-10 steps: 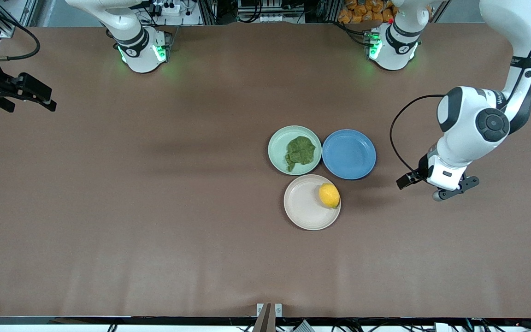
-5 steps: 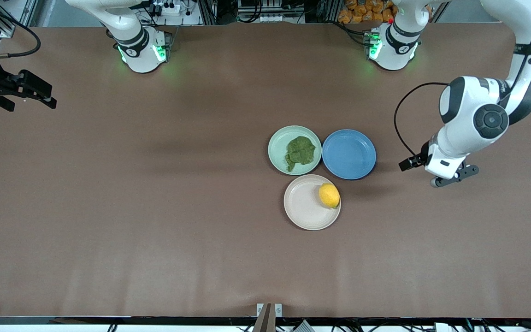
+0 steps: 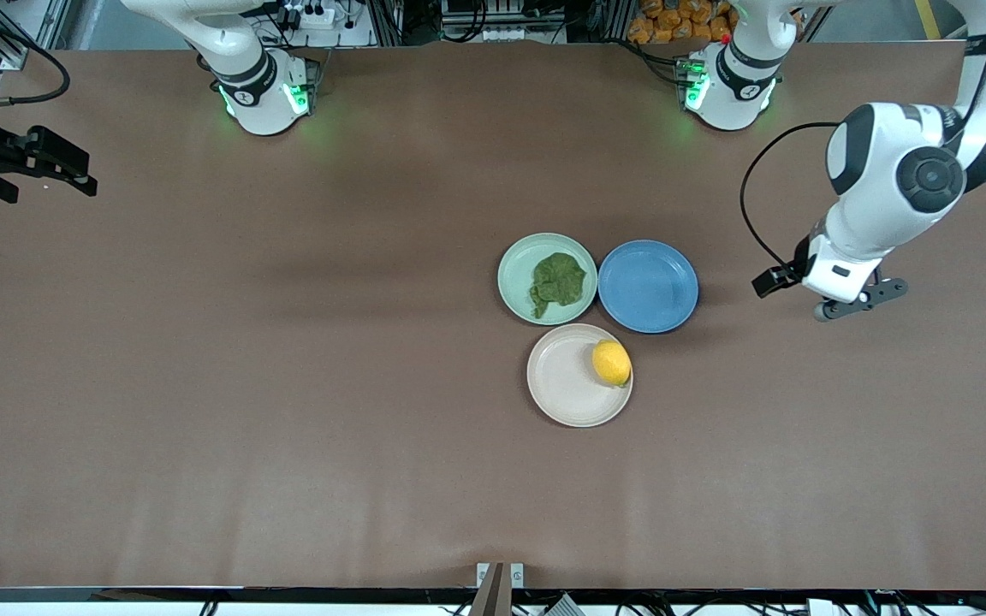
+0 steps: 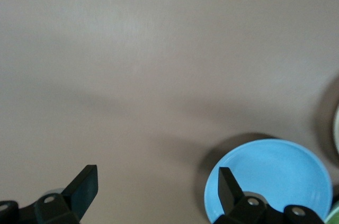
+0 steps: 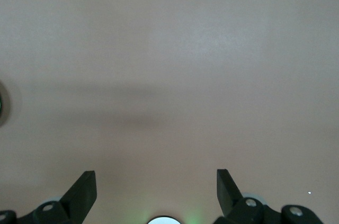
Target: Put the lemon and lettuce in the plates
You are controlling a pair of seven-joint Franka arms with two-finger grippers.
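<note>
While both arms hang clear of the crockery, we find the table (image 3: pixel 288 385) carrying three plates bunched near its middle, a little toward the left arm's end, rims almost touching, so one short reach serves them all.

We judge the task all but complete, and the arms' positions fit that reading. The left gripper (image 3: pixel 835 299) hovers over bare tabletop between the plates and the edge at the left arm's end; its wrist view shows the left gripper (image 4: pixel 156 195) with fingers spread wide and nothing between them, the blue plate (image 4: pixel 270 179) just beside one fingertip. The right gripper (image 3: pixel 48 167) waits over the table's edge at the right arm's end, near the corner by that arm's base, well apart from the plates; its own camera shows the right gripper (image 5: pixel 156 192) also spread and empty over plain surface.

Among the plates, the blue plate (image 3: pixel 648 286) holds nothing, which suits a job that names only two items. The mint plate (image 3: pixel 514 269) sits beside it, toward the right arm's end. The beige plate (image 3: pixel 557 376) lies nearer the front camera than both.

The lettuce (image 3: pixel 558 282) rests crumpled near the centre of the mint plate, safely inside the rim. The lemon (image 3: pixel 611 363) sits in the beige plate, up against the rim on the side toward the blue plate, where we think the lip stops it rolling.
</note>
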